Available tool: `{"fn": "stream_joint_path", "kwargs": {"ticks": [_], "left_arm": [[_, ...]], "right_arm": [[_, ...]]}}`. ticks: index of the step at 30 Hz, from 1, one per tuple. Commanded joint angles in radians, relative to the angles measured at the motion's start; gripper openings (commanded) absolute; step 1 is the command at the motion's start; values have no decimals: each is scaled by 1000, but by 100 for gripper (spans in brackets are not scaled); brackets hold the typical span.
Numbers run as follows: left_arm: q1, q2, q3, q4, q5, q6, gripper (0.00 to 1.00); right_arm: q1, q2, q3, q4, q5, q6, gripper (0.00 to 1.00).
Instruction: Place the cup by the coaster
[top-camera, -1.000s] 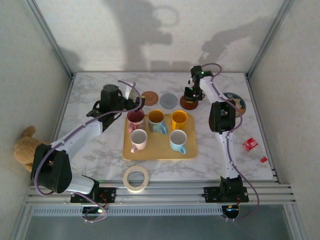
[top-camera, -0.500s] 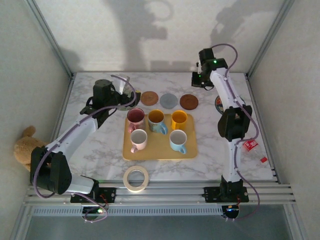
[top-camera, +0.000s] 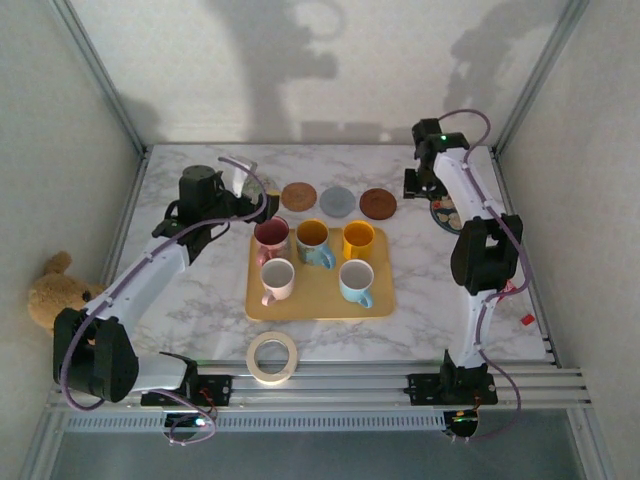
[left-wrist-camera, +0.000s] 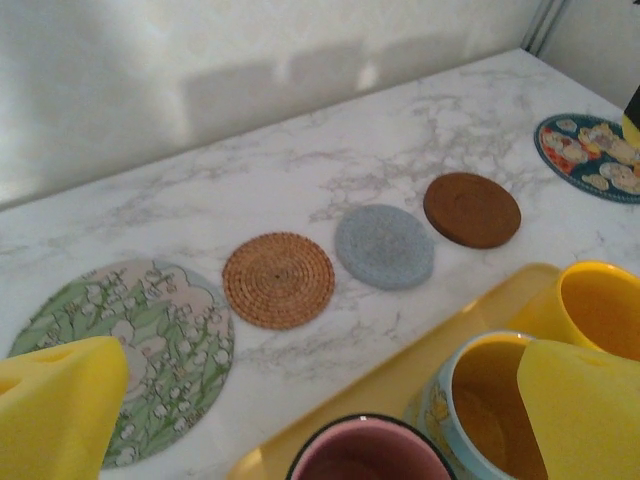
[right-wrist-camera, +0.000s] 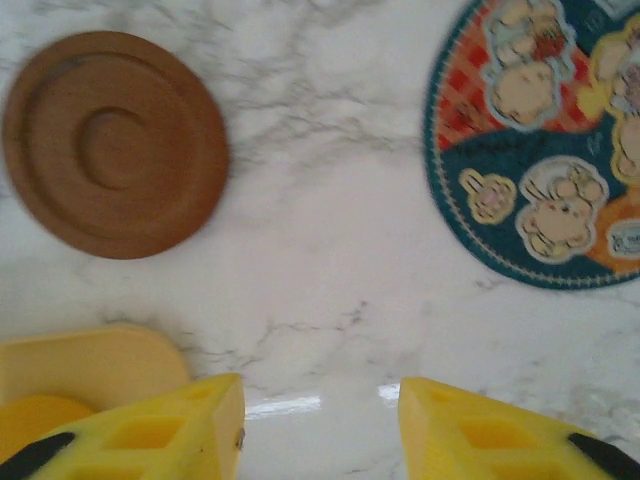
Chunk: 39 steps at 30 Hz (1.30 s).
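Left gripper (left-wrist-camera: 320, 405) was wide open, both yellow fingers (left-wrist-camera: 55, 410) spread far apart and nothing pinched between them. Right beneath that span sat the back row of cups on the yellow tray (left-wrist-camera: 400, 370). The maroon cup (left-wrist-camera: 368, 452) was between the fingers, and the blue cup (left-wrist-camera: 470, 400) was partly hidden behind the right-hand finger. The yellow cup (left-wrist-camera: 600, 310) stood just past that finger. The white cup (top-camera: 277, 276) and the pale blue cup (top-camera: 356, 278) made the second row, on the tray's half farther from this gripper, toward the arm bases. So all five cups stood upright on the tray.

Ahead of the left gripper ran a line of three coasters on the marble table (right-wrist-camera: 320, 250), apart from one another. The woven coaster (left-wrist-camera: 278, 280) was nearest, the grey coaster (left-wrist-camera: 384, 246) next and the brown coaster (left-wrist-camera: 471, 209) farthest off to the right. A flowered mat (left-wrist-camera: 130, 340) lay under and ahead of the left-hand finger.

Over to the right gripper (right-wrist-camera: 320, 430): its fingers stood parted with bare marble between them, gripping nothing. The brown coaster lay ahead and to its left, and a cartoon mat (right-wrist-camera: 545, 150) lay ahead and to its right. The tray's corner was just beside its left finger.

A tape roll (top-camera: 272, 357) and a teddy bear (top-camera: 45, 295) lay well apart from both grippers.
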Motion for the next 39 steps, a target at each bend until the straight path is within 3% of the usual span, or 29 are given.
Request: {"fn": "stream_joint_path", "kwargs": {"ticks": [1, 15, 22, 27, 33, 39], "left_arm": [[5, -28, -37, 30, 39, -17, 100], [-1, -19, -64, 24, 26, -47, 100], [-4, -22, -76, 19, -1, -58, 100], [-4, -20, -75, 11, -12, -56, 100], [-4, -22, -73, 4, -25, -55, 100], [-4, -23, -72, -1, -29, -56, 100]], "right_arm": [[-44, 21, 2, 9, 20, -5, 49], [-135, 343, 271, -46, 2, 36, 66], [-165, 470, 403, -112, 6, 81, 62], [-167, 516, 448, -134, 60, 78, 60], [-166, 527, 427, -123, 36, 61, 60], [-166, 493, 390, -72, -19, 60, 70]]}}
